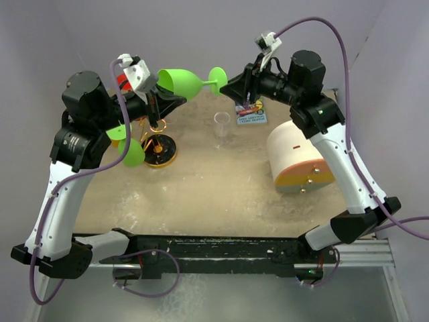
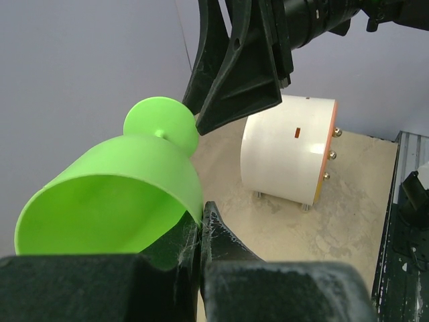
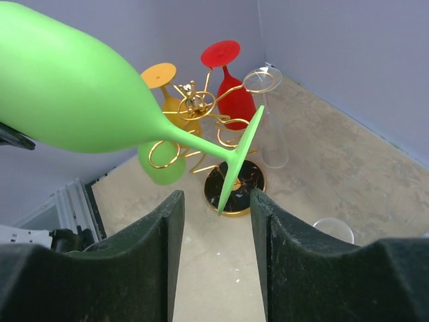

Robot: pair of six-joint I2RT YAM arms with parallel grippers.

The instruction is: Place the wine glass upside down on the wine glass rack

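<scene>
Mid-air handover: left tool (image 2: 201,231) pinches wine glass (image 1: 182,82) rim; right tool (image 3: 214,201) half-open astride foot. Next, likely: clamp foot; wine glass rack (image 1: 161,151), nine o'clock.

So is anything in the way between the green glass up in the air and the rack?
Nothing visible. The glass is in the left gripper, in the air close to the rack. A red glass, an orange glass and a second green glass hang on some loops, though.
</scene>
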